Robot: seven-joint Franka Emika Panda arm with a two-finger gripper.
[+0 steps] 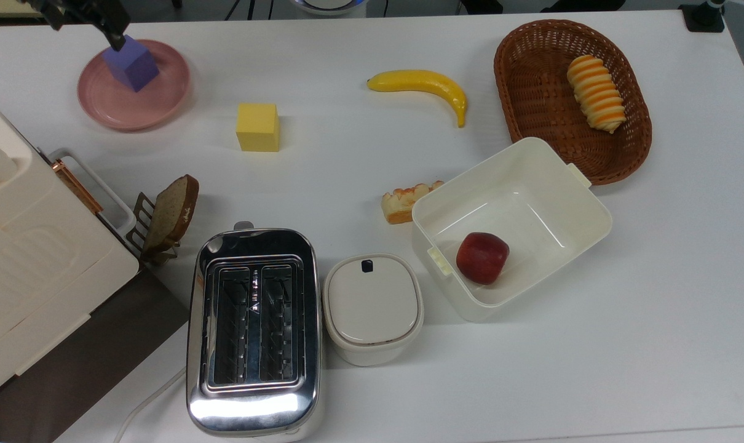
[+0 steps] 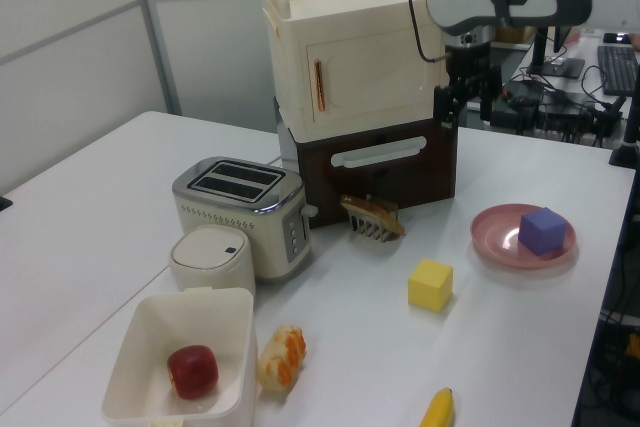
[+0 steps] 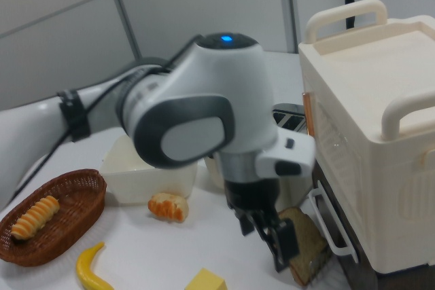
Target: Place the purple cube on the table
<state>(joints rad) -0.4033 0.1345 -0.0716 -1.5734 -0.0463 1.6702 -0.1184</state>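
The purple cube (image 1: 131, 63) (image 2: 545, 230) rests on the round pink plate (image 1: 107, 107) (image 2: 493, 235), near the far left corner of the white table (image 1: 335, 160) in the top view. My gripper (image 1: 86, 18) (image 2: 464, 104) (image 3: 273, 242) hangs well above the table, up and to the left of the cube in the left view, in front of the cream cabinet. Its fingers (image 2: 441, 107) are apart, open, with nothing between them. It does not touch the cube.
A yellow cube (image 1: 257, 127) sits right of the plate in the top view. A banana (image 1: 421, 86), a wicker basket (image 1: 532, 92), a white box (image 1: 587, 209) holding an apple, a toaster (image 1: 253, 332), a lidded pot (image 1: 372, 307), a bread rack (image 1: 163, 215) and the tall cabinet (image 2: 350, 57) stand around.
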